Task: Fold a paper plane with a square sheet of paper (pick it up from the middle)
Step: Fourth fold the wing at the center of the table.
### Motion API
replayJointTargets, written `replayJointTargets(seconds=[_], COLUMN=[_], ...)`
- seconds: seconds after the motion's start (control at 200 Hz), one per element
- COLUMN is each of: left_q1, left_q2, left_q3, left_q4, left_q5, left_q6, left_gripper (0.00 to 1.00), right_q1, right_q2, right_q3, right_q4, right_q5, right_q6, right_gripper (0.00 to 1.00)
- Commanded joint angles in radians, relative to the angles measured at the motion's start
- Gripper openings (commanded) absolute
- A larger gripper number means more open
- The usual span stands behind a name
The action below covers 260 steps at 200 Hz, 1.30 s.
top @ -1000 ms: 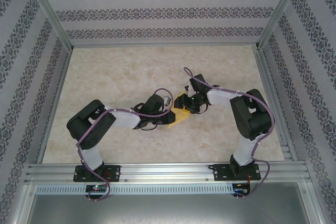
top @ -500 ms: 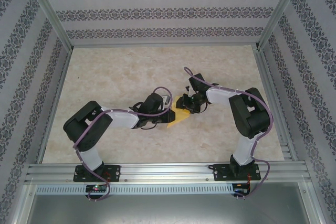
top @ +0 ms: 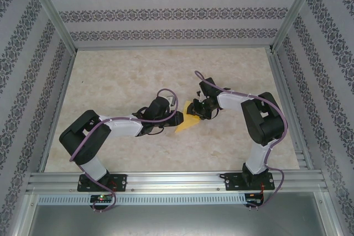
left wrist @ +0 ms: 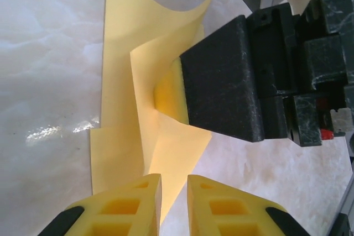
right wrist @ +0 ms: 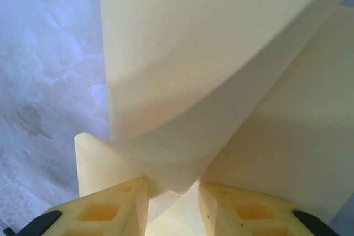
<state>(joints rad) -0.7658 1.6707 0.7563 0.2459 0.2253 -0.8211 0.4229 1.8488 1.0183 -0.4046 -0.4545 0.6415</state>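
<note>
Paper [top: 185, 124] first, Jo: where is it?

Jo: About the middle of the table [top: 121, 81]. Seen from above, the left gripper [top: 178, 118] is at its 10 o'clock and the right gripper [top: 194, 110] at its 1 o'clock. From up there it is a small yellow wedge, its point toward 7 o'clock.

Kim: And close up?

Jo: Thin, plain, pale yellow, in more than one layer. In the left wrist view a flat layer lies on the table, with a straight edge along 9 o'clock and a stepped corner at 8 o'clock. Over it a flap stands up, bowed, its free corner curling toward 1 o'clock. A narrower point runs down to 6 o'clock.

Kim: What is the right gripper doing?

Jo: Its jaws are closed in on the bowed flap. In its own camera the rounded fold fills the space between the two yellow fingers [right wrist: 110, 214] and meets both.

Kim: The left one?

Jo: Its jaws stand a narrow slit apart, with the table showing through. The paper's lower point reaches the edge of that slit, next to one finger. I can't tell whether they touch.
</note>
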Motion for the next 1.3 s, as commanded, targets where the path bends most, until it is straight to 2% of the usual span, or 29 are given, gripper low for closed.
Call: replayJointTargets(seconds=[0.0,0.13,0.45,0.789,1.294], left_q1=[0.011,0.011,0.006,0.006,0.006], left_q2=[0.0,-0.006,0.089,0.109,0.11], left_q3=[-0.002,0.011,0.059,0.069,0.0], left_q4=[0.03,0.027,0.076,-0.034,-0.031], left_q5=[-0.041,-0.046,0.116,0.041,0.022], left_q6=[-0.021,-0.017,-0.011,0.006,-0.043], left_gripper=[0.2,0.2,0.23,0.19,0.11], right_q1=[-0.006,-0.006,-0.005,-0.01,-0.016], right_q2=[0.11,0.113,0.124,0.128,0.154], right_q3=[-0.055,-0.052,-0.046,-0.05,-0.047], right_q4=[-0.065,-0.078,-0.082,-0.095,-0.129], right_q5=[0.171,0.172,0.168,0.199,0.258], right_q6=[-0.003,-0.019,-0.023,-0.002,0.023], right_gripper=[0.34,0.35,0.37,0.37,0.32])
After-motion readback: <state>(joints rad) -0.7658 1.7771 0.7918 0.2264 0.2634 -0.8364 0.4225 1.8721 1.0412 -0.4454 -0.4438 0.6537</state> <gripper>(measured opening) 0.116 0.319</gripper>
